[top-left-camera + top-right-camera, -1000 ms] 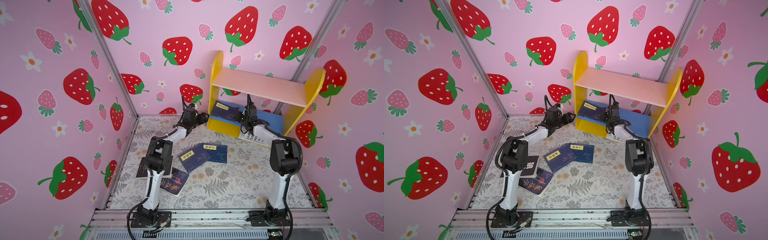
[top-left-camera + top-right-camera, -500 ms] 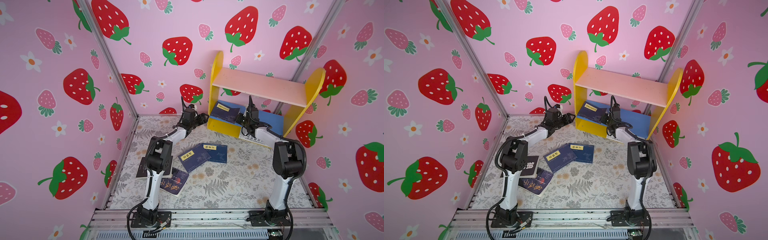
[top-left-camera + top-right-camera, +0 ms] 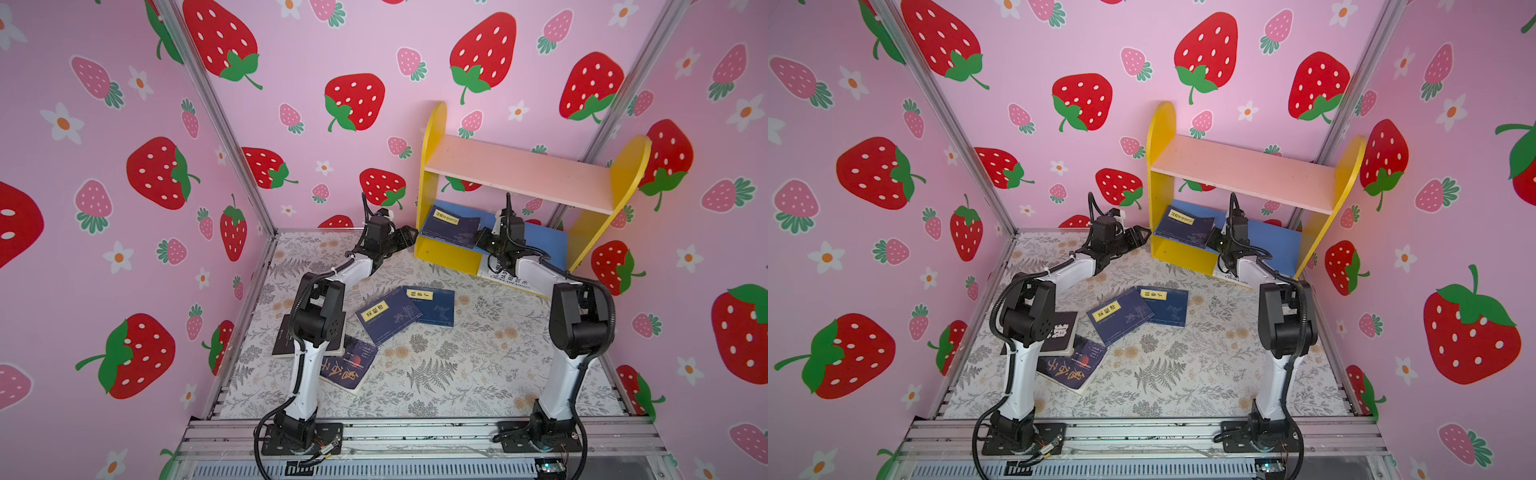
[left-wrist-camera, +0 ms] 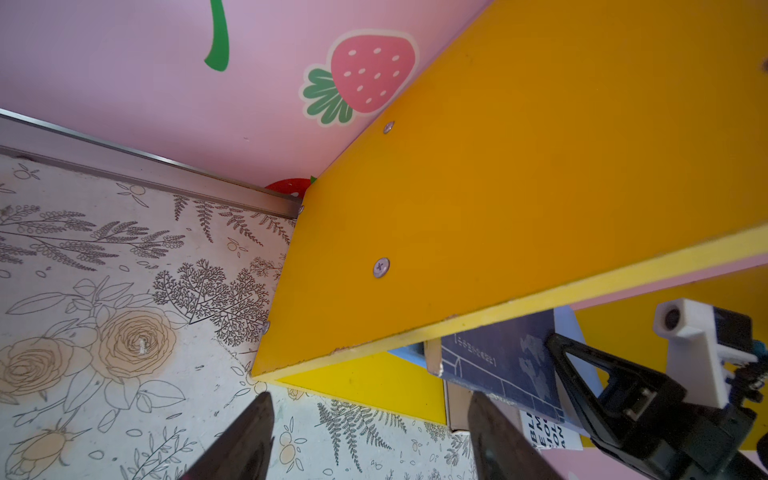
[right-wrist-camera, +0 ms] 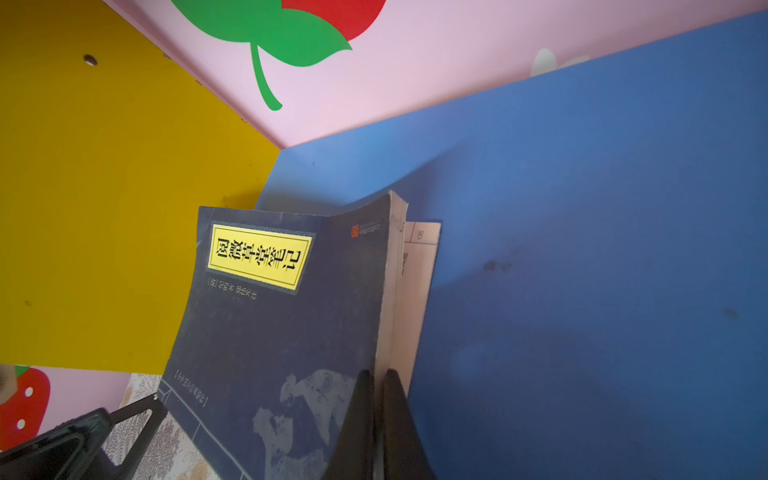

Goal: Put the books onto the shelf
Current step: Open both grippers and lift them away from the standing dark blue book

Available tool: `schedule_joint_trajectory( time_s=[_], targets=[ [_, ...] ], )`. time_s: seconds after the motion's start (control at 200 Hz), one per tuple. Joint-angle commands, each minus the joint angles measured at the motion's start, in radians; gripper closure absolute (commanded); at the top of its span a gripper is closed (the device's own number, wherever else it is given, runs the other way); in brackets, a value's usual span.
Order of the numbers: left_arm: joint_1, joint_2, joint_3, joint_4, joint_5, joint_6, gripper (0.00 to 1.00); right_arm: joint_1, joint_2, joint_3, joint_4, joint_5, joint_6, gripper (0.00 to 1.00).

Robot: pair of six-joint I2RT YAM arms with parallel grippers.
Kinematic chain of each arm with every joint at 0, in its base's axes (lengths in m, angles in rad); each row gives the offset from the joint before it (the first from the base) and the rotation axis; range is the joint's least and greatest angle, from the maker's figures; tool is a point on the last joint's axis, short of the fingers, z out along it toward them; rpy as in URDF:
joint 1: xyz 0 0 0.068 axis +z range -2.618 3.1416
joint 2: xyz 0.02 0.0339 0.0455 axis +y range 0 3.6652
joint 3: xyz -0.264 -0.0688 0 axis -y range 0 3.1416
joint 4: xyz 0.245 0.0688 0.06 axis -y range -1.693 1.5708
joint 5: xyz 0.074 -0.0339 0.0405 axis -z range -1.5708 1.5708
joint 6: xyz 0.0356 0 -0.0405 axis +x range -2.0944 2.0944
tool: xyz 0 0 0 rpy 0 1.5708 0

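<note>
Jaws of the right gripper are clamped on the near corner of a navy book (yellow title label, pages slightly fanned), whose long axis runs leftward from them, across the frame, into the left end of the shelf's blue lower board. Left gripper, jaws wide and empty, hovers beside the yellow side panel.

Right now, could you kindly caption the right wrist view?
Right fingers shut on the yellow-labelled navy book over the shelf's blue board.
</note>
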Motion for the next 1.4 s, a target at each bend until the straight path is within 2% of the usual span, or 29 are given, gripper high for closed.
schedule_joint_trajectory(
  time_s=[0.0,0.335,0.57,1.025,1.226,1.291,1.356,1.396],
  targets=[
    [0.002,-0.036,0.021,0.029,0.012,-0.006,0.25,-0.004,-0.009,-0.023,0.017,-0.001,0.025,1.0],
    [0.002,-0.033,0.019,0.03,0.013,-0.013,0.25,0.033,0.005,-0.039,0.078,0.076,0.11,1.0],
    [0.002,-0.035,0.011,0.028,0.009,-0.004,0.25,0.044,0.009,-0.032,0.079,0.129,0.12,1.0],
    [0.005,-0.051,-0.011,0.031,0.009,-0.009,0.25,0.054,0.04,0.001,0.083,0.097,0.111,1.0],
    [0.004,-0.065,-0.032,0.044,0.007,-0.018,0.25,0.054,0.025,-0.013,0.086,0.108,0.099,0.92],
    [0.004,-0.065,-0.035,0.045,0.008,-0.022,0.25,0.056,0.019,-0.009,0.078,0.108,0.092,0.8],
    [0.004,-0.068,-0.037,0.044,0.007,-0.023,0.25,0.055,0.013,-0.009,0.077,0.108,0.084,0.75],
    [0.005,-0.072,-0.041,0.045,0.006,-0.023,0.26,0.054,0.009,-0.009,0.076,0.113,0.077,0.68]
  ],
)
